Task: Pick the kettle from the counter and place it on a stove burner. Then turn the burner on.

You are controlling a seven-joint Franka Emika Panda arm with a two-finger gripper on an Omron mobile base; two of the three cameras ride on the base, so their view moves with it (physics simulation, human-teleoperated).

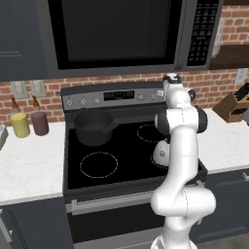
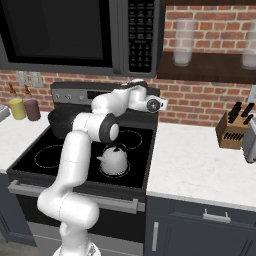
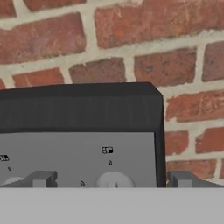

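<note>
The silvery-white kettle point(image 2: 114, 160) stands upright on the front right stove burner point(image 2: 122, 174) of the black cooktop. In the left base view my arm hides most of the kettle point(image 1: 159, 153). My gripper point(image 3: 111, 179) is raised off the cooktop, at the right end of the stove's grey control panel point(image 3: 78, 157) by the brick wall. It is open and holds nothing. A round grey knob point(image 3: 113, 178) lies between the two fingertips point(image 3: 41, 178). From the right base view the hand point(image 2: 152, 104) sits well above and behind the kettle.
A wide dark grey pot point(image 1: 92, 126) sits on the back left burner. The front left dashed ring point(image 1: 98, 164) is bare. Two jars point(image 1: 30, 123) stand on the left counter, a knife block point(image 2: 231, 131) on the right counter point(image 2: 200, 165). A microwave point(image 1: 121, 34) hangs overhead.
</note>
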